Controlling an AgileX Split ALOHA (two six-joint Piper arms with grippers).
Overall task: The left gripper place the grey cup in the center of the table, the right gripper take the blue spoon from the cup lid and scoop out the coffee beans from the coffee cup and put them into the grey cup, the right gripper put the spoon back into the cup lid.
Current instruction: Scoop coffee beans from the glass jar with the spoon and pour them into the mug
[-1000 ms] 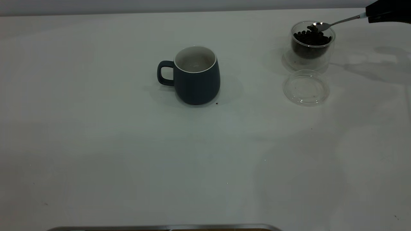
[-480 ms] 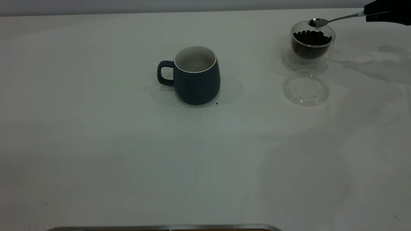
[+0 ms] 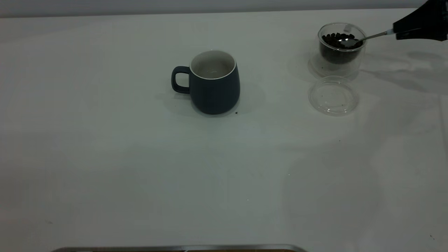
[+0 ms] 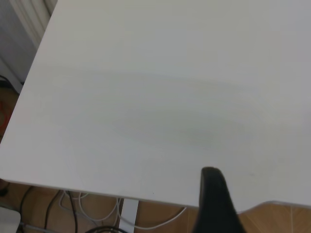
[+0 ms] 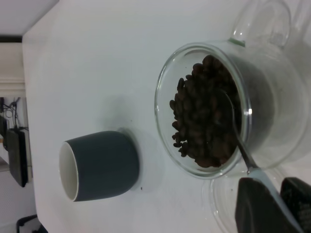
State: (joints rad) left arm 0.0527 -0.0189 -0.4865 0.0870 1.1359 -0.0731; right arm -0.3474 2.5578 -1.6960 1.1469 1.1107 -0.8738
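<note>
At the far right corner of the table (image 3: 105,157), the right gripper (image 3: 402,32) is clamping the pale handle of the blue spoon (image 3: 353,41), whose bowl is dipping into the coffee beans (image 3: 337,39) inside the coffee cup (image 3: 341,49). Just in front of that cup, the cup lid (image 3: 333,95) is lying flat. Near the table's middle, the grey cup (image 3: 213,82) is standing upright, well apart from both. Over a bare table edge, the left gripper (image 4: 216,204) is showing only one dark finger, so I cannot tell its state.

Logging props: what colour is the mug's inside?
Off-white, within the dark blue-grey cup; clearest in the exterior view.
</note>
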